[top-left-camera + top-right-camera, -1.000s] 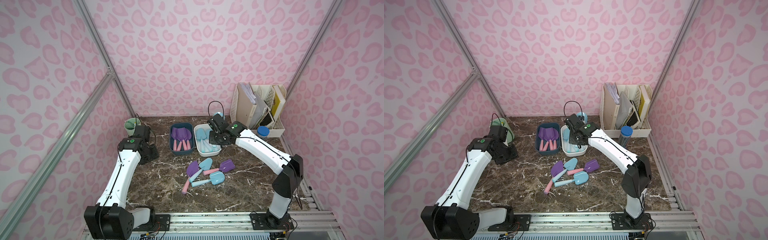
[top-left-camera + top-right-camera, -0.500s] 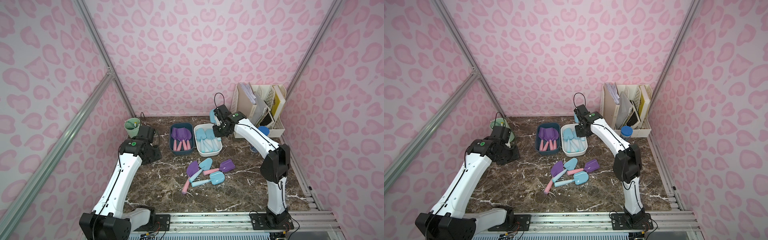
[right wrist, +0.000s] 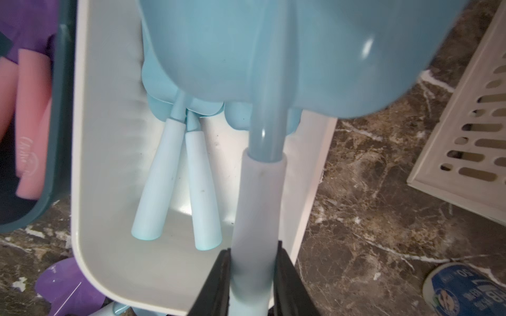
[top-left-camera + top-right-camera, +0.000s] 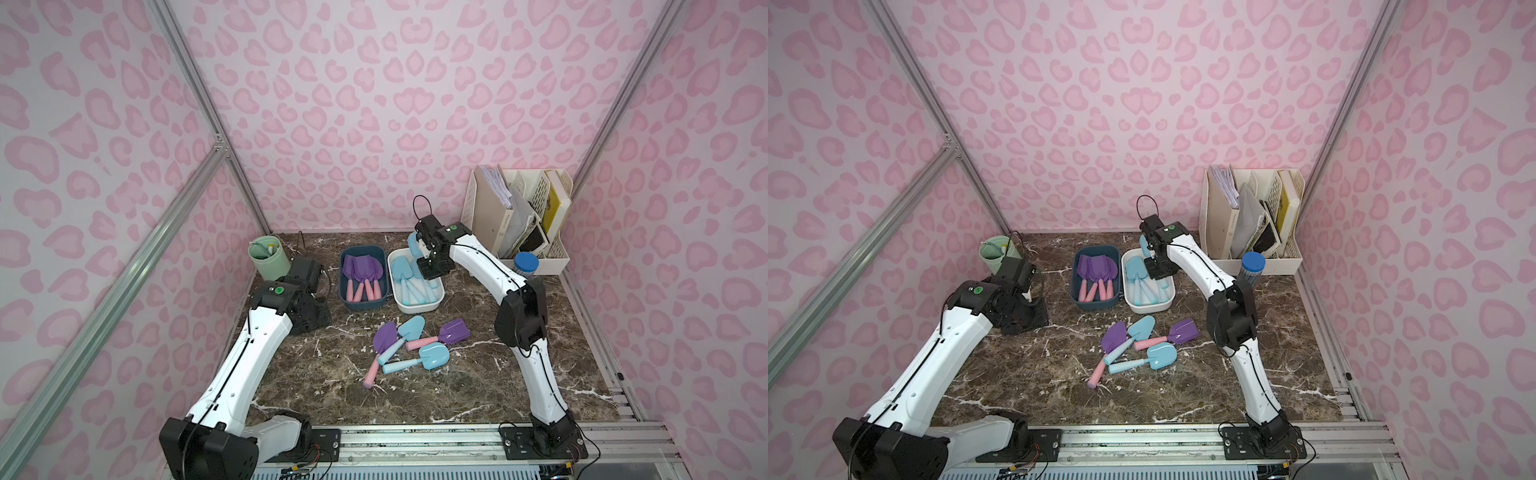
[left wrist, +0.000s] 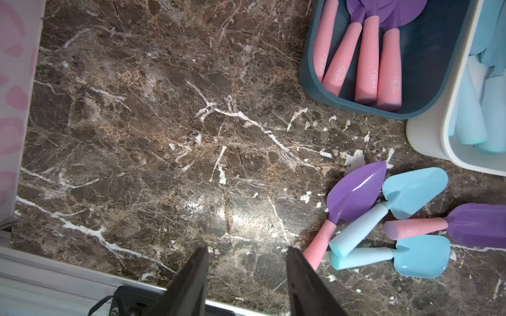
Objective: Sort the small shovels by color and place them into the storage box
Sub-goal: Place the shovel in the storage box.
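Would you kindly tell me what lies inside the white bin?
Several light blue shovels lie in the white bin; the right gripper and its held blue shovel hide the rest.

In both top views the right hand is tucked out of sight under its own wrist block. Of the light blue shovel it pinches, only a sliver of blade peeks out by the far end of the white box. In the right wrist view that blade is blurred and runs off the picture's edge, and the handle's end is buried between the fingers. The arm covers part of the box, so the shovels inside cannot be counted. The left hand hides under its arm too; only its fingertips show in the left wrist view, cut off by the edge. What stands in the green cup is too small to tell.
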`<act>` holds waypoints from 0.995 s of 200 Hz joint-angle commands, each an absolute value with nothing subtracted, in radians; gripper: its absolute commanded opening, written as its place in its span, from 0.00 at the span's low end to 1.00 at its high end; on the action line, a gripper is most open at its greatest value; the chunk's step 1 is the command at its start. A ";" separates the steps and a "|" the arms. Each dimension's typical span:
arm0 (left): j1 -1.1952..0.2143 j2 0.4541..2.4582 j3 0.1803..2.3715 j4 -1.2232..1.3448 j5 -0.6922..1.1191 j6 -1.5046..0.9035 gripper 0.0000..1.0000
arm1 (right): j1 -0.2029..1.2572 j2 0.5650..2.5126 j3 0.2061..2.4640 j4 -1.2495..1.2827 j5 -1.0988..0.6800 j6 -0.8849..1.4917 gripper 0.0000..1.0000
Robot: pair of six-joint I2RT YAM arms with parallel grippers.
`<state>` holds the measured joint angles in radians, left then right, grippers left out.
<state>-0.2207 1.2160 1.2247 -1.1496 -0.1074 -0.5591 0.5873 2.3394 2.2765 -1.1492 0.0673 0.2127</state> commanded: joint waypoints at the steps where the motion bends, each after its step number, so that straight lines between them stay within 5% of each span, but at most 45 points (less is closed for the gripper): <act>1: -0.223 1.221 1.227 -1.141 -0.120 -0.566 0.51 | 0.586 2.377 2.324 -1.198 0.062 0.193 0.05; 108: -0.225 1.227 1.221 -1.133 -0.124 -0.554 0.51 | 0.591 2.504 2.422 -1.241 -0.001 0.174 0.07; 199: -0.225 1.224 1.220 -1.140 -0.143 -0.549 0.51 | 0.588 2.538 2.427 -1.235 -0.013 0.161 0.18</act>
<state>-0.2245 1.2247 1.2190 -1.1442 -0.1295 -0.5507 0.5888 2.5328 2.4207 -1.2270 -0.0151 0.1715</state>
